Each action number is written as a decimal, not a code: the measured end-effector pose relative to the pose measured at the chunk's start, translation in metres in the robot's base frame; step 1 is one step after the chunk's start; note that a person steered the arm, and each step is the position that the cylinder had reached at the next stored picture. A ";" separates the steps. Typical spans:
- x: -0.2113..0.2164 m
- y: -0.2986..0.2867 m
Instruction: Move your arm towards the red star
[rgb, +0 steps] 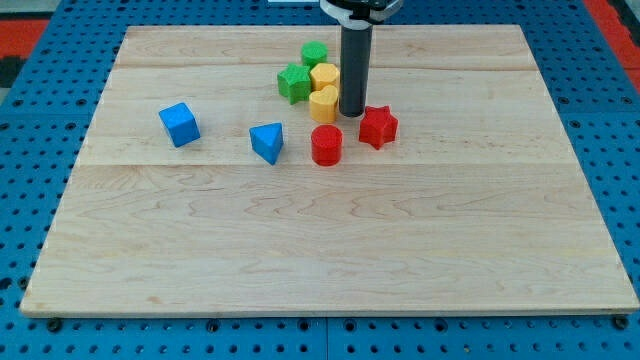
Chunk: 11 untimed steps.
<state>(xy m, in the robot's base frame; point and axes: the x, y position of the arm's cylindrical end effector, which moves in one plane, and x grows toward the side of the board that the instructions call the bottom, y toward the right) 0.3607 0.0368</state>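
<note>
The red star lies on the wooden board, a little above the board's middle. My tip stands just to the star's upper left, very close to it, between the star and a yellow block. A red cylinder lies just left of the star and below my tip.
A second yellow block, a green star-like block and a green block cluster left of the rod. A blue triangular block and a blue cube lie further left.
</note>
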 end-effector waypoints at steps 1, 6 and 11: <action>0.020 -0.005; -0.024 0.085; -0.020 0.103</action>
